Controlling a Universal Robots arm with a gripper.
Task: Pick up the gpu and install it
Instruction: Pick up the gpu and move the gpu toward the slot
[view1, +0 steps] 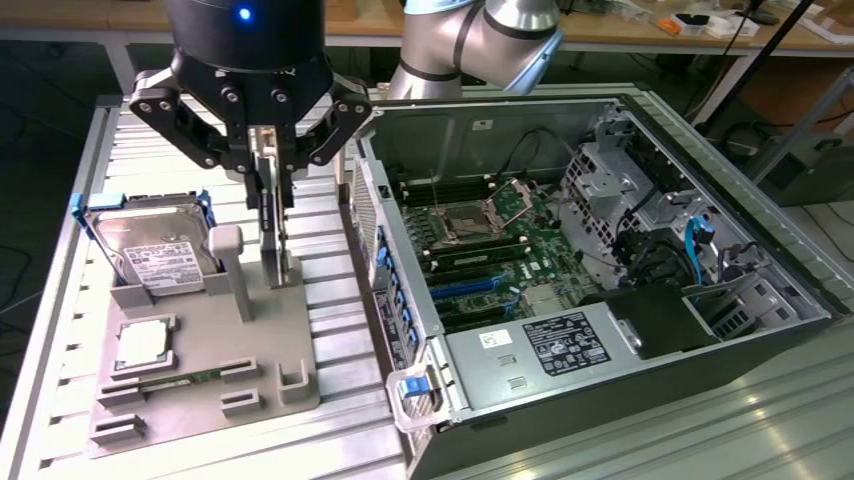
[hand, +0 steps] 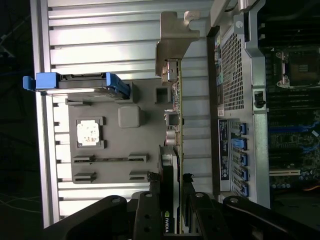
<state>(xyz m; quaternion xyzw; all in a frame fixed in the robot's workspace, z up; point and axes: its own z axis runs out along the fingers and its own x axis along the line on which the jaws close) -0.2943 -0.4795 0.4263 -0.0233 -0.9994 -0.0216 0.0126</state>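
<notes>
Reaches in from the back of the exterior view with the silvery arm (view1: 467, 45) bent at the elbow. Points the black gripper (view1: 271, 185) (hand: 176, 185) straight down. Clamps both narrow fingers against the upright gpu (view1: 278, 250) (hand: 176, 115), linkages splayed outward either side.

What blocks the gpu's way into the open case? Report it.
Nothing separates the tool from the gpu: it grips it, upright in the grey holder. Between holder and motherboard stands the perforated wall of the case, which is open above.
</notes>
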